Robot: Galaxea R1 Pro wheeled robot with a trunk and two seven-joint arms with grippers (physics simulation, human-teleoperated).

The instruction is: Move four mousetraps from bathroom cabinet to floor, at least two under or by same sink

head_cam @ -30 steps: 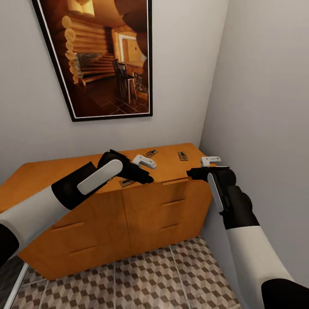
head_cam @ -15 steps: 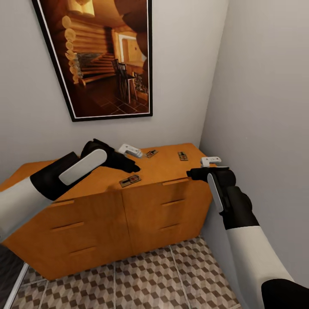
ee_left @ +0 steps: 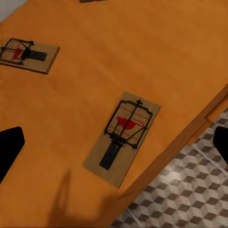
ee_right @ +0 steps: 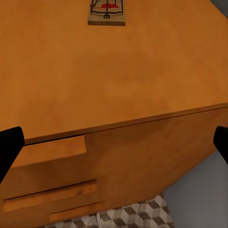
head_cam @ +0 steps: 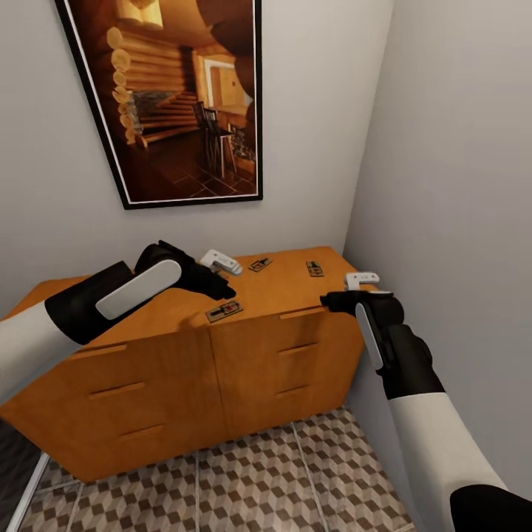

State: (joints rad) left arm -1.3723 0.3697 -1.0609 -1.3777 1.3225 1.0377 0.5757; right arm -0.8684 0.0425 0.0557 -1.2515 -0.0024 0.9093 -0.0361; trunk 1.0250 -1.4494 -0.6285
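Four mousetraps lie on top of the orange wooden cabinet (head_cam: 148, 369). One mousetrap (head_cam: 224, 311) (ee_left: 122, 137) sits near the front edge, two mousetraps farther back, and a fourth mousetrap (head_cam: 315, 269) (ee_right: 107, 12) toward the right end. My left gripper (head_cam: 225, 279) (ee_left: 114, 147) hovers open above the front trap, holding nothing. Off the cabinet's right front corner, my right gripper (head_cam: 340, 290) (ee_right: 114, 145) is open and empty, looking along the top at the fourth trap. The sink is out of view.
A large framed picture (head_cam: 177, 96) hangs on the wall behind the cabinet. A grey side wall (head_cam: 458, 185) stands close on the right of my right arm. The cube-patterned bathroom floor (head_cam: 258, 480) lies in front of the cabinet.
My left gripper has risen and drawn back to the left, uncovering the front-edge mousetrap, which stays on the cabinet. The right gripper shifted slightly left.
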